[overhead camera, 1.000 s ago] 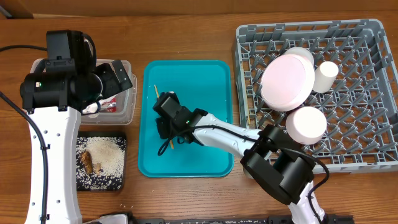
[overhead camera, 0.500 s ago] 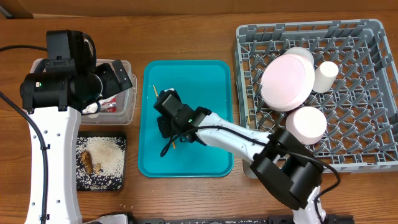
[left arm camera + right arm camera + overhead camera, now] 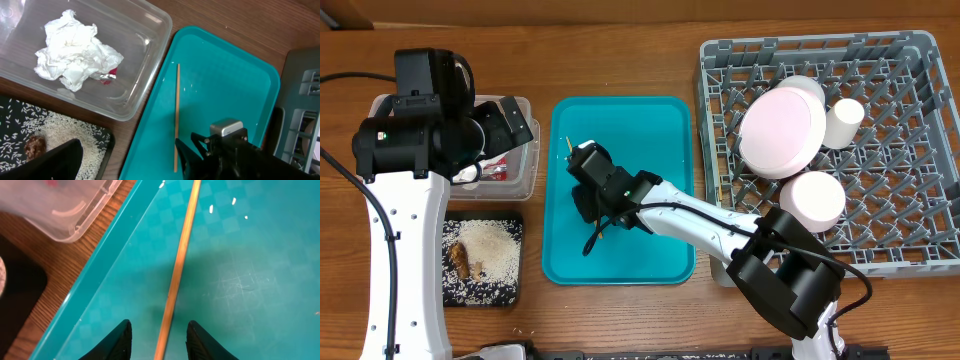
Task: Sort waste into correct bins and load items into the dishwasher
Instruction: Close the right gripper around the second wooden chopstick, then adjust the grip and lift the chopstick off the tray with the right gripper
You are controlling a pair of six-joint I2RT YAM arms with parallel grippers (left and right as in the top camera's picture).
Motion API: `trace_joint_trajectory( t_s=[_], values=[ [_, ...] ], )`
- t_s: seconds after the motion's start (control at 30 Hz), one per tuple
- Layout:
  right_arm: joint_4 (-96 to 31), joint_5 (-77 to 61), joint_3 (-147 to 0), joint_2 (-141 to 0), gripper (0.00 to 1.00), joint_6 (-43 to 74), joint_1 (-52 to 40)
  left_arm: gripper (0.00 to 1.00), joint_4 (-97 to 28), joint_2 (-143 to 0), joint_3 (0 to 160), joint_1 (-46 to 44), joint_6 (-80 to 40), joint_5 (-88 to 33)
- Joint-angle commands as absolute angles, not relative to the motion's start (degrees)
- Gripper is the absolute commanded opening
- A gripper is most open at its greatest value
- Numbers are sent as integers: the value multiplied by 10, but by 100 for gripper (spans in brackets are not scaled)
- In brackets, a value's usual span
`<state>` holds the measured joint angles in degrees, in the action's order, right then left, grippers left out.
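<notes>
A thin wooden chopstick [image 3: 180, 265] lies on the teal tray [image 3: 660, 130]. My right gripper [image 3: 159, 341] stands low over its middle, open, a fingertip [image 3: 121, 339] on each side and not touching it. From overhead the right gripper [image 3: 592, 232] is at the tray's left middle. My left gripper [image 3: 510, 125] hangs open and empty above the clear tub [image 3: 145, 30], which holds the crumpled napkin [image 3: 75, 47] and red wrapper [image 3: 111, 73]. The black tray [image 3: 510, 290] holds rice [image 3: 490, 250] and a brown scrap [image 3: 460, 260]. The grey rack [image 3: 920, 45] carries the plate [image 3: 783, 130], a bowl [image 3: 817, 198] and the cup [image 3: 843, 122].
The tub's corner [image 3: 75, 210] and the black tray [image 3: 20, 285] lie just left of the teal tray's raised rim [image 3: 107, 255]. My right arm [image 3: 700, 220] reaches across the tray from the front right. Another white bowl [image 3: 802, 88] leans behind the plate.
My right gripper has gone from shut to open over the chopstick, which now lies free between its fingers. The left arm has not moved.
</notes>
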<state>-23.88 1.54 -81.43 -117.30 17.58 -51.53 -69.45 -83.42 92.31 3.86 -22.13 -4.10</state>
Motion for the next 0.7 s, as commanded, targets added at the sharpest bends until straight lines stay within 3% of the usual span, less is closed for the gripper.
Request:
trace_joint_trajectory(
  t_s=[0.0, 0.67],
  values=[
    [-244, 21, -814, -1154, 38, 114, -517, 100, -694, -832, 931, 37, -225, -41],
    [-233, 21, -814, -1181, 37, 104, -534, 100, -694, -832, 931, 37, -225, -41]
  ],
)
